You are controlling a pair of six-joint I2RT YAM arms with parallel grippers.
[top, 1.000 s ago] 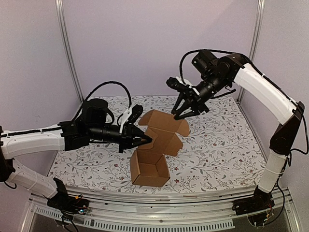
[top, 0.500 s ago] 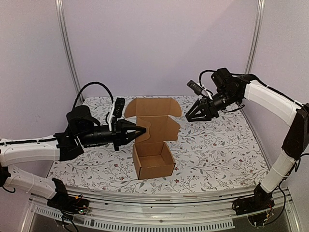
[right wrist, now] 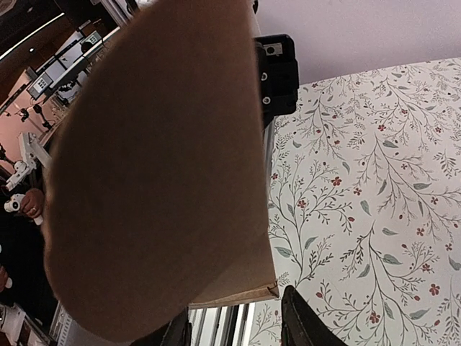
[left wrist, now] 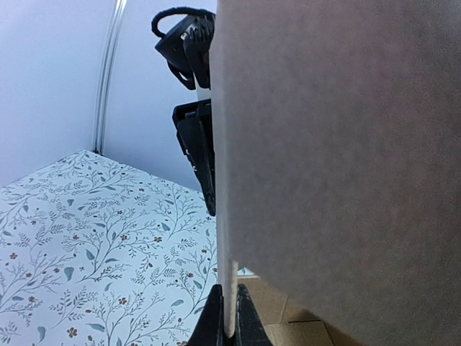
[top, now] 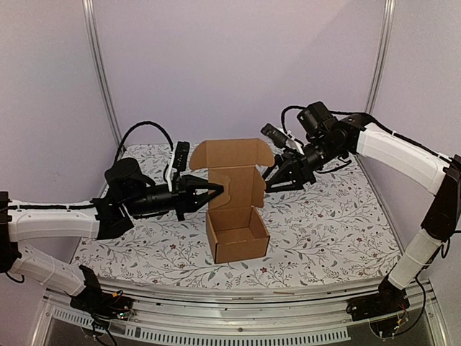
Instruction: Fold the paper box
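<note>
The brown paper box (top: 238,234) stood open on the worktop (top: 324,216), lid upright. My left tool (top: 220,191) pinched its side flap. My right tool (top: 268,184) was spread at the opposite flap's edge.

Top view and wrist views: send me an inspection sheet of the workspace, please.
Surface: floral tablecloth, lying flat.
Job's things: paper box, tray open, lid standing upright.
Clutter: nothing seen.
Grippers: left gripper shut on the lid's left flap; right gripper open, fingers either side of the right flap's edge.
Cables: black cable looped above each arm, apart from the box.
Surroundings: pale walls, metal posts.
</note>
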